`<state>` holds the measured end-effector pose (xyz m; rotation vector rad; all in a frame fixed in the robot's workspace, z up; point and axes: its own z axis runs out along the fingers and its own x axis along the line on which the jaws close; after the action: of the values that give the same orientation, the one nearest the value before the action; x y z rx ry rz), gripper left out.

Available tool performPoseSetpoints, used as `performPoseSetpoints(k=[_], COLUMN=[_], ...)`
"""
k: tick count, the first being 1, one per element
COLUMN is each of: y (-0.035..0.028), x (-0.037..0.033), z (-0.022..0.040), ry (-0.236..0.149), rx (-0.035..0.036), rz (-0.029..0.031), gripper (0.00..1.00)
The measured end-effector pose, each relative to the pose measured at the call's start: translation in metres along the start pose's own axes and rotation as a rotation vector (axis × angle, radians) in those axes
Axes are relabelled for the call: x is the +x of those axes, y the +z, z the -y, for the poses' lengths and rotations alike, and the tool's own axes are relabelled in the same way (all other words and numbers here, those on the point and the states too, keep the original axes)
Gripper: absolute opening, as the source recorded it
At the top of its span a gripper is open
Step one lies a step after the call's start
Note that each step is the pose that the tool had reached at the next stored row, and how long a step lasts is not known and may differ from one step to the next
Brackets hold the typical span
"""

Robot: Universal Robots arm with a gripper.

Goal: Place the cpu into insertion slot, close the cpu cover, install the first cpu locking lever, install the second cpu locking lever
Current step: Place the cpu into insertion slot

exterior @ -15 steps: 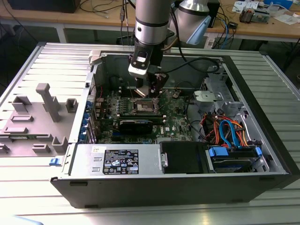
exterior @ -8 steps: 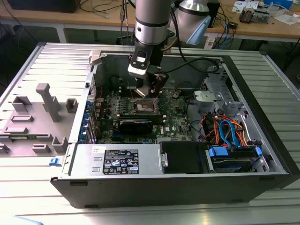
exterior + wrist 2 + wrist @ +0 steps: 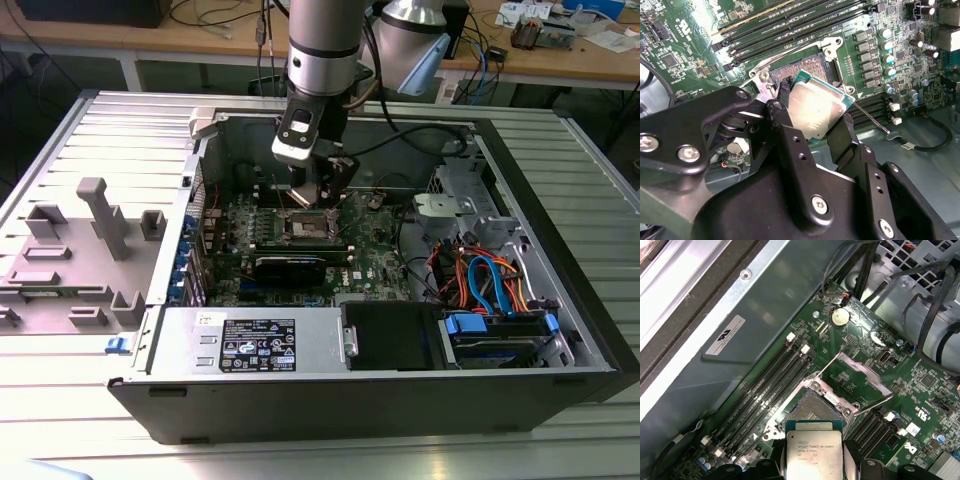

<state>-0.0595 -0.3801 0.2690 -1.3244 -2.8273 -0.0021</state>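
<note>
The cpu (image 3: 817, 110) is gripped by its opposite edges between the black fingers (image 3: 842, 136) of the gripper (image 3: 813, 113), whose jaws are closed on it; its silvery top is turned towards both wrist cameras, and it is held slightly tilted. It is seen over one edge of the insertion slot (image 3: 812, 409), part of whose dark pin field lies uncovered beyond it; whether chip and socket touch cannot be told, and the chip is not seated. The cpu cover (image 3: 863, 371) is swung up on its hinge at the far side of the socket, and green board is seen through its square window. A thin metal lever (image 3: 874, 121) is seen slanting just beside the socket in the second wrist view. Long black memory slots (image 3: 765, 385) run alongside the socket on the green circuit board (image 3: 920, 385); a round coin cell (image 3: 841, 316) is set further off. In the exterior view the gripper (image 3: 315, 192) is lowered into the open computer case (image 3: 575, 330), just above the socket (image 3: 305, 226); a silver-grey power-supply box (image 3: 262, 342) is fixed along the near wall, and coloured cables (image 3: 490, 282) are bundled towards the exterior view's right.
</note>
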Motion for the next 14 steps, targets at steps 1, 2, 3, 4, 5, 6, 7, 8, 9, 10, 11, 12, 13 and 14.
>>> performPoseSetpoints(k=[1,2,3,4,5,6,7,8,9,10,11,12,13,14], y=[0.0,0.0001,0.0001,0.0001,0.0002,0.0002,0.0002,0.0003,0.0003,0.0003,0.0004,0.0004,0.0005,0.0005], x=[0.0,0.0,0.0,0.0,0.0,0.0,0.0,0.0,0.0,0.0,0.0,0.0,0.0,0.0], z=[0.0,0.0,0.0,0.0,0.0,0.0,0.0,0.0,0.0,0.0,0.0,0.0,0.0,0.0], ry=[0.001,0.002,0.004,0.005,0.007,0.009,0.011,0.013,0.014,0.015,0.017,0.019,0.023,0.024], rx=[-0.0001,-0.0001,-0.0001,-0.0001,-0.0002,-0.0002,-0.0002,-0.0002,-0.0003,-0.0003,-0.0003,-0.0004,-0.0004,-0.0005], rz=[0.0,0.0,0.0,0.0,-0.0001,-0.0001,-0.0001,-0.0001,-0.0001,-0.0001,-0.0001,-0.0002,-0.0002,-0.0002], gripper=[0.55,0.55,0.55,0.55,0.55,0.55,0.55,0.55,0.55,0.55,0.55,0.55,0.55,0.55])
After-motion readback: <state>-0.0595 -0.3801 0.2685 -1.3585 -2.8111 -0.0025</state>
